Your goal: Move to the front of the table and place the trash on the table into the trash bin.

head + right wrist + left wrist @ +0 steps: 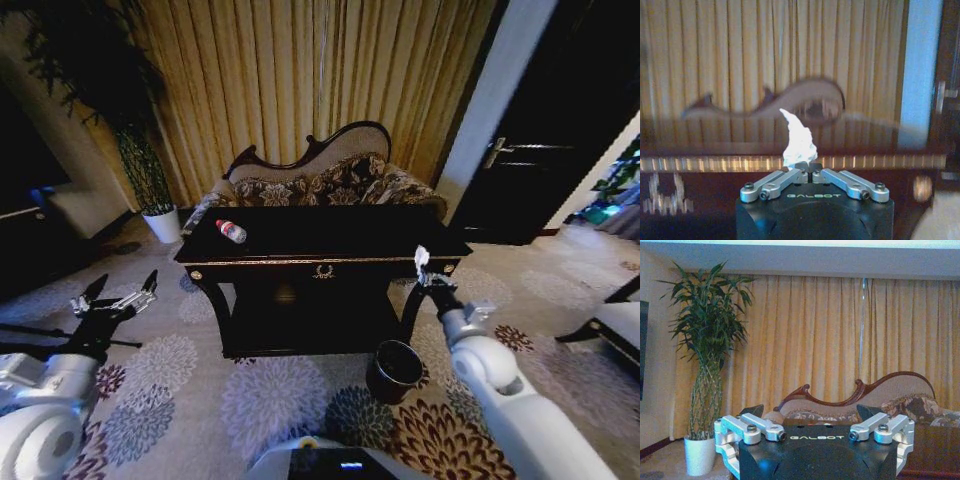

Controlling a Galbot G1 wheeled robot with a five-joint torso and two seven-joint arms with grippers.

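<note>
Tissue (421, 256) clamped in right gripper (425, 272) beside table (320, 262) front corner, left gripper (122, 300) spread idle, bottle (231, 231) on top; next, likely lowering over trash bin (395, 371).

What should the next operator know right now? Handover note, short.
Right end effector: shut on a crumpled white tissue, held by the front right corner of the dark glossy wooden table.
Left end effector: open, idle, off the table's left side.
Clear plastic bottle with red cap: lying on the tabletop, rear left.
Round black trash bin: on the carpet, below the right end effector.
Done: tissue picked up.
Left: drop tissue in bin, then the bottle.
</note>
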